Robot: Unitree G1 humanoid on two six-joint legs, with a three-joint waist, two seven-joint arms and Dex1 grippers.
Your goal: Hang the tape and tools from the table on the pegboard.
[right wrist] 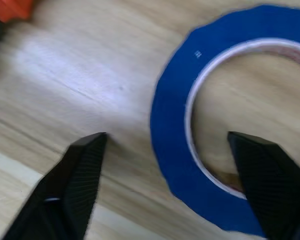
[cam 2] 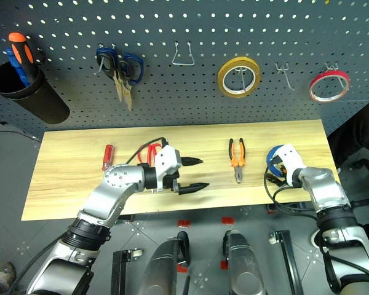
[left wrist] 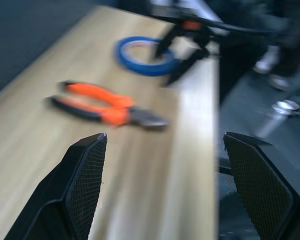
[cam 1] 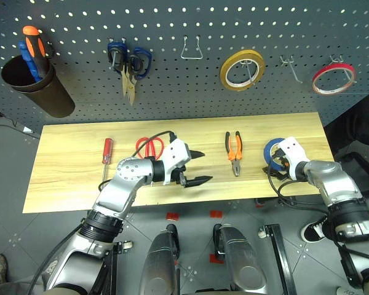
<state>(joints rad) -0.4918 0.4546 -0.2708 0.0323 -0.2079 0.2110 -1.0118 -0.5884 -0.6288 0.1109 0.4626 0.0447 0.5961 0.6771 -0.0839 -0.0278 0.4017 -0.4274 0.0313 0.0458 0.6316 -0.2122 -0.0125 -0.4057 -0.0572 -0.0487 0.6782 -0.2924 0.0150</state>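
On the table [cam 1: 67, 172] lie a red-handled screwdriver [cam 1: 107, 150], red-handled scissors [cam 1: 149, 146], orange-and-black pliers [cam 1: 235, 150] and the blue tape [cam 1: 271, 147]. My left gripper [cam 1: 200, 167] is open and empty, pointing right, between the scissors and the pliers; its wrist view looks towards the pliers [left wrist: 105, 102] and the tape [left wrist: 142, 57]. My right gripper [right wrist: 166, 135] is open and down at the tape [right wrist: 175, 150], one finger [right wrist: 75, 180] outside the ring and the other [right wrist: 270, 175] over its hole. The pegboard [cam 1: 190, 92] stands behind the table.
On the pegboard hang a black cup [cam 1: 37, 83] with orange and blue screwdrivers, dark blue scissors [cam 1: 129, 64], a yellow tape ring [cam 1: 242, 69] and a thin red tape ring [cam 1: 333, 78]. Bare hooks [cam 1: 191, 49] [cam 1: 290, 64] sit between them.
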